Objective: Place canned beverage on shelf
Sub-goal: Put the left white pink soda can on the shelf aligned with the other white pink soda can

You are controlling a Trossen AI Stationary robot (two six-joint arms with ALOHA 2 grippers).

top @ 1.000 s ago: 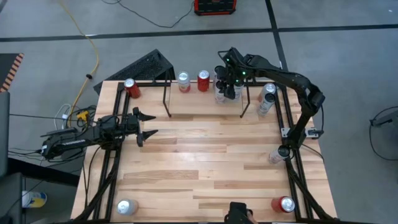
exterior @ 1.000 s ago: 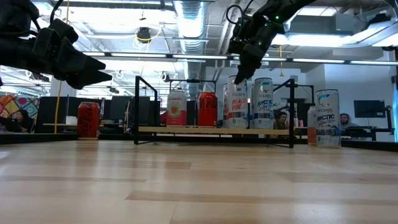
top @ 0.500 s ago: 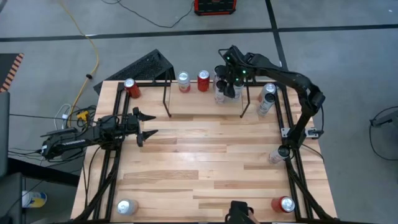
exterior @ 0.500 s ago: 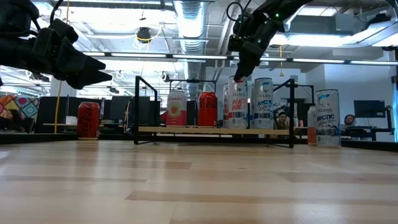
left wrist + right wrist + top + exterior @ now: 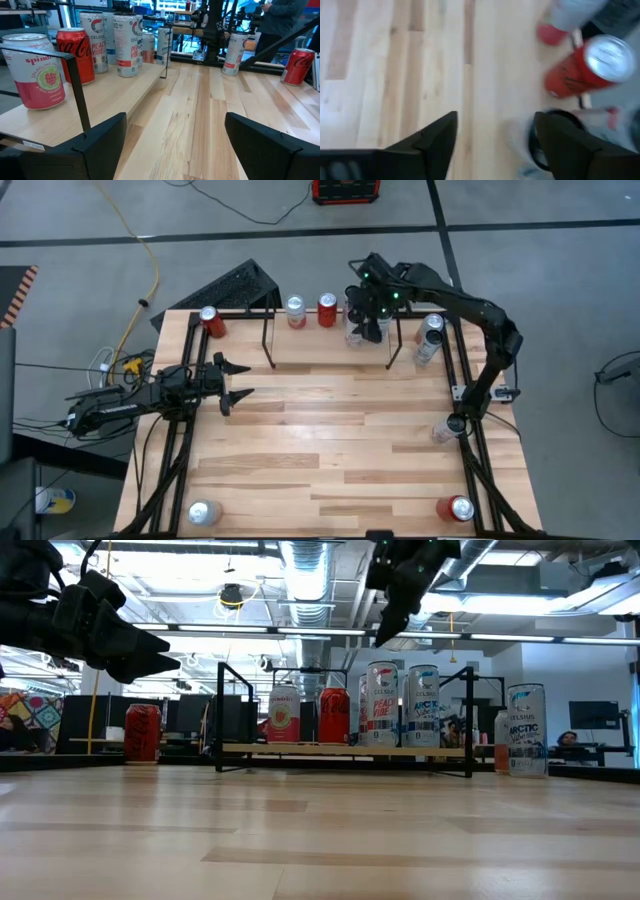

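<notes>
The shelf [image 5: 340, 748], a light wood board on thin black uprights, stands at the table's far edge. On it stand a pink can [image 5: 284, 715], a red can [image 5: 333, 715], a tall peach can [image 5: 383, 705] and a tall white-blue can [image 5: 423, 705], all upright on their bases. My right gripper [image 5: 385, 632] hangs open above the peach can [image 5: 352, 335], clear of its top, pointing slantwise down, with nothing between its fingers. At the table's left side my left gripper [image 5: 235, 383] stays level and open, also empty [image 5: 175, 140].
Loose cans stand around the table: a red one [image 5: 210, 320] at the far left, a white one [image 5: 430, 335] right of the shelf, one at the right rail [image 5: 445, 430], a silver one [image 5: 203, 512] and a red one [image 5: 457, 508] near the front. Black rails line both sides.
My right gripper has risen from the top of the tall peach can to well above it. The can stays upright on the shelf board.
</notes>
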